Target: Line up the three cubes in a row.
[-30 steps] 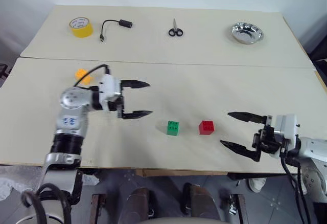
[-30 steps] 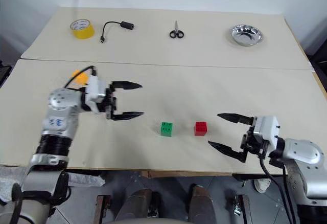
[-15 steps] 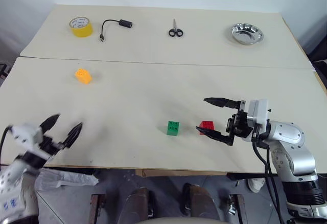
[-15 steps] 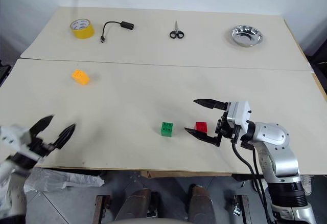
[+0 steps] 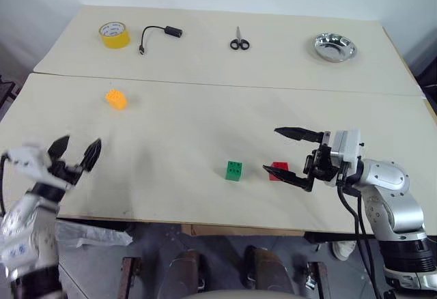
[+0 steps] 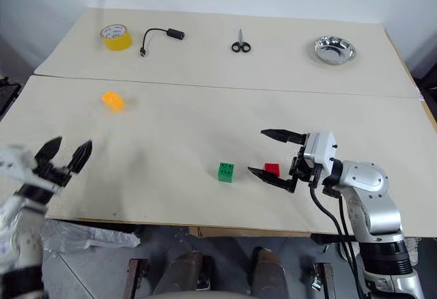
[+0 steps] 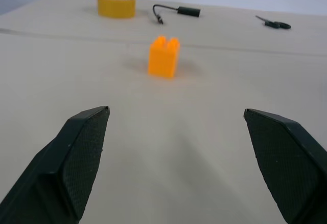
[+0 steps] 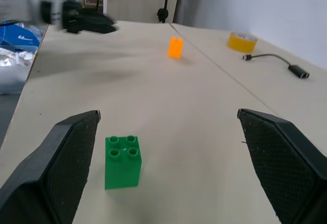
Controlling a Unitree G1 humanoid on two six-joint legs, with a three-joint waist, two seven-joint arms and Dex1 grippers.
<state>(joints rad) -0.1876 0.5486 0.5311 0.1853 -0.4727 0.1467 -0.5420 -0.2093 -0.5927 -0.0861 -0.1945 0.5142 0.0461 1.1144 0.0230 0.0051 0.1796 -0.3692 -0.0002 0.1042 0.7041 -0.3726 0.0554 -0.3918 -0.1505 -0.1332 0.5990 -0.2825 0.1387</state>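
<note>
The orange-yellow cube (image 5: 116,99) stands alone at the left of the near table. The green cube (image 5: 233,170) and the red cube (image 5: 278,171) sit side by side near the front edge, a small gap between them. My right gripper (image 5: 271,150) is open and level, pointing left, and the red cube lies right by its nearer finger; I cannot tell if they touch. In the right wrist view the green cube (image 8: 122,161) sits ahead of the open fingers. My left gripper (image 5: 76,150) is open at the table's front left edge, with the orange-yellow cube (image 7: 164,56) ahead of it.
On the far table lie a yellow tape roll (image 5: 114,34), a black cable (image 5: 162,34), scissors (image 5: 239,41) and a steel bowl (image 5: 334,46). A seam (image 5: 225,84) separates the two tables. The near table's front edge (image 5: 191,224) runs just below the cubes.
My left arm swung from the middle of the table out to the front left edge, uncovering the orange-yellow cube. My right gripper moved left up to the red cube, then stopped.
</note>
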